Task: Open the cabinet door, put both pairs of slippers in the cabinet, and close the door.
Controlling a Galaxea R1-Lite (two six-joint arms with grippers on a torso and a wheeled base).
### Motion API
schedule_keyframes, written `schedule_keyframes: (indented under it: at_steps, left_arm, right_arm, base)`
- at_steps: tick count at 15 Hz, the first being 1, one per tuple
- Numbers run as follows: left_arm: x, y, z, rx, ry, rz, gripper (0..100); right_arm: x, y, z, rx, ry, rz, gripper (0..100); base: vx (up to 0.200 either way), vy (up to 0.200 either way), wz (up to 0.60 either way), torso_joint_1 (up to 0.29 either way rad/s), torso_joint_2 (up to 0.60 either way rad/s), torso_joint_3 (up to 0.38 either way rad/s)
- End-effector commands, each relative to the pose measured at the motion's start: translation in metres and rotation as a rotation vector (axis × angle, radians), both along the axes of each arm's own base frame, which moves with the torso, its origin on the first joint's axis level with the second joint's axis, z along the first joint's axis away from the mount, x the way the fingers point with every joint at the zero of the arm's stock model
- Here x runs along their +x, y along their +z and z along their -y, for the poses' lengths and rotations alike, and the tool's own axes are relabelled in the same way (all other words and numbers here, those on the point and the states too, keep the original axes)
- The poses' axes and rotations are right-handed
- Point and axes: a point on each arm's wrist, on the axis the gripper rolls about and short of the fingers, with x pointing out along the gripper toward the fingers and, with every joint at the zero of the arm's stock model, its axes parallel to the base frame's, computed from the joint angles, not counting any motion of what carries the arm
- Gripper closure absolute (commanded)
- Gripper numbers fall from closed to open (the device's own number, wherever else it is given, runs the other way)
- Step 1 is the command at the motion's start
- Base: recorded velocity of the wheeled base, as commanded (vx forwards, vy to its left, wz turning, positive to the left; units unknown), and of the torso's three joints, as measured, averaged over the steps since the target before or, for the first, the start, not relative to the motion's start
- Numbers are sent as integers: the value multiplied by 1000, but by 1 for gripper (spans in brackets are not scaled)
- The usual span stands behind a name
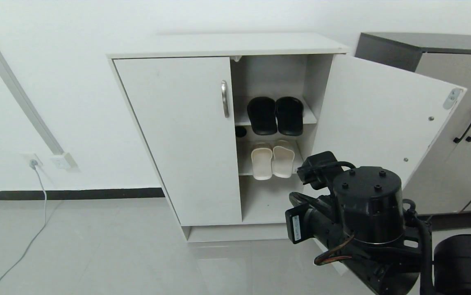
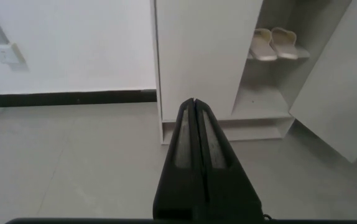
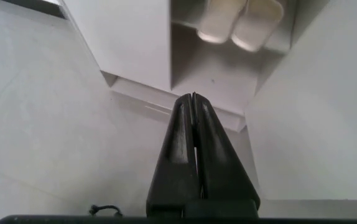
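Observation:
The white cabinet (image 1: 178, 135) stands against the wall with its right door (image 1: 378, 119) swung open and its left door shut. A black pair of slippers (image 1: 275, 116) lies on the upper shelf. A beige pair of slippers (image 1: 272, 160) lies on the shelf below, also seen as the beige pair (image 2: 277, 44) and the beige pair (image 3: 241, 15). My right arm is low in front of the open door, with the right gripper (image 3: 194, 102) shut and empty near the cabinet's base. My left gripper (image 2: 194, 106) is shut and empty above the floor, facing the cabinet.
A grey cabinet (image 1: 456, 123) with black handles stands right behind the open door. A wall socket with a grey cable (image 1: 34, 164) is at the left. The tiled floor (image 1: 96, 254) in front of the cabinet is free.

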Motion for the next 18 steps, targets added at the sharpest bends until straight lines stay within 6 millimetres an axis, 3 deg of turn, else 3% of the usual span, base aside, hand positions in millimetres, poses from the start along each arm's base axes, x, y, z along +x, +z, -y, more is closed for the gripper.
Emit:
schedule_keyframes:
  at_steps: [1,18]
  left_arm:
    - [0,0,0,0,0,-1,100]
    - [0,0,0,0,0,-1,100]
  right_arm:
    - [1,0,1,-3,-3,-1,100]
    - [1,-5,0,-15,0,-11,100]
  base:
    - [0,0,0,17,-510,-359]
    - [0,0,0,164,-483,-323]
